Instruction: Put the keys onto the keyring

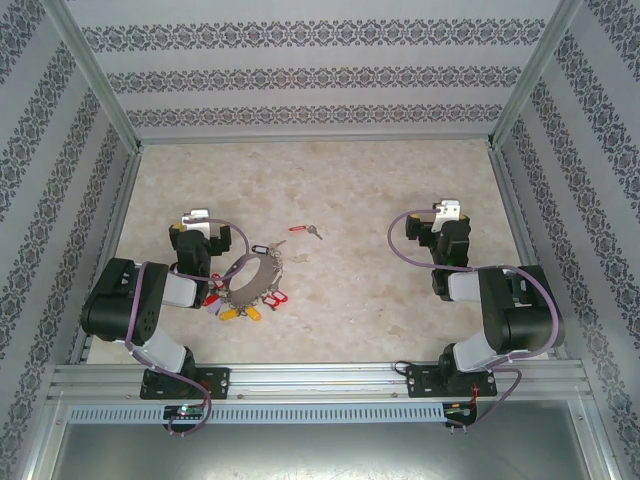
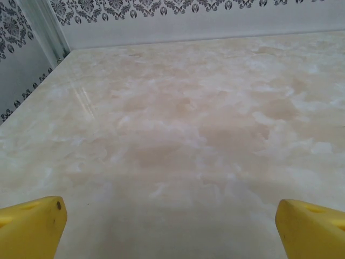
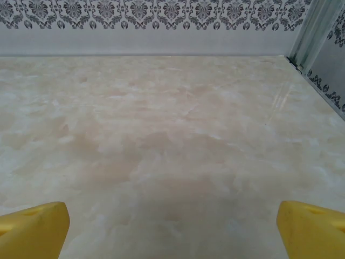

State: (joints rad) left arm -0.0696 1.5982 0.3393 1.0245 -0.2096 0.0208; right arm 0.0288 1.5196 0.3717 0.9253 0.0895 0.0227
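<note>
The keyring (image 1: 262,283), a broad grey shape, lies on the marble table just right of my left arm. Strung keys fan out from it, with red tags (image 1: 276,297), yellow tags (image 1: 240,312) and a dark tag (image 1: 259,247). One loose red-tagged key (image 1: 305,230) lies apart, up and to the right of the ring. My left gripper (image 1: 196,222) sits up and to the left of the ring. Its yellow fingers (image 2: 32,229) stand wide open over bare table. My right gripper (image 1: 446,222) is far to the right, also open, its fingertips (image 3: 310,229) with nothing between them.
Patterned walls and metal frame posts (image 1: 100,90) enclose the table on three sides. An aluminium rail (image 1: 320,380) runs along the near edge by the arm bases. Bare marble (image 1: 350,180) stretches between and beyond the two arms.
</note>
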